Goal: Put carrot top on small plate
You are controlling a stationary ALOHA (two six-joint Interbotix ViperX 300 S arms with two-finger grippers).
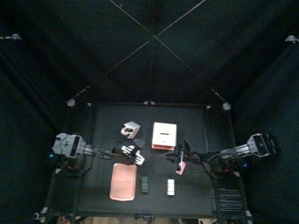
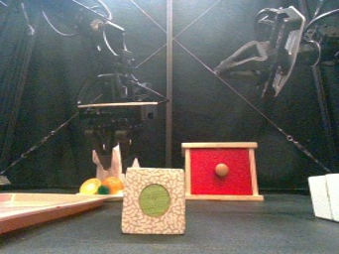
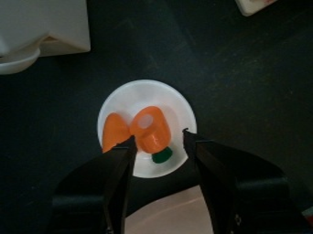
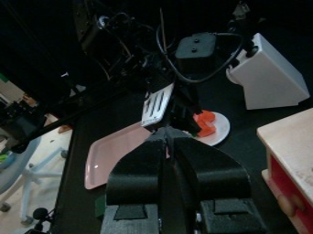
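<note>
The plate looks like smooth white plastic or glazed ware with a soft sheen. The carrot pieces on it are glossy orange, like moulded plastic, with a small dull green bit at one end. The left hand has matt black fingers, smooth and plastic-looking. The counter is a dull black sheet, slightly mottled. The board is smooth pink plastic with a faint shine. The box looks like pale unvarnished wood around a fuzzy red felt-like front with a small knob. The card at the front edge has a matt cream crackle pattern and a green oval. The curtains are black cloth.
</note>
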